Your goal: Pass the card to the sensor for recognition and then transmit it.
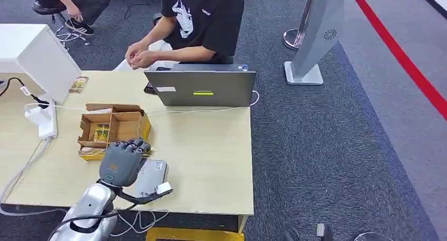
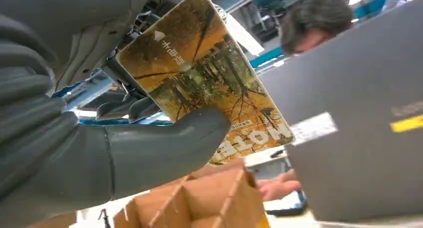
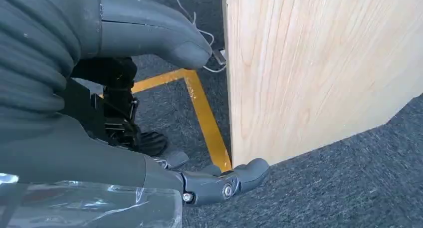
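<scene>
Card pickup looks done: the grey left hand [image 1: 122, 162] pinches the autumn-forest printed plastic card [image 2: 204, 78] between thumb and fingers, above the grey flat sensor [image 1: 150, 176], cardboard box [image 1: 113, 126] at twelve o'clock. Scanning and handover remain. Right hand [image 3: 90, 88] hangs loosely open, holding nothing.

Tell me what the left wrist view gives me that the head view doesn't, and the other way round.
Left wrist view alone: the card, its printed forest face, pinched between the left hand's thumb and fingers. Head view alone: the grey sensor unit on the table beside the left hand, plus the power strip; the hand's back hides the card there. Both share: the cardboard box, the grey laptop and the seated person behind it.
</scene>
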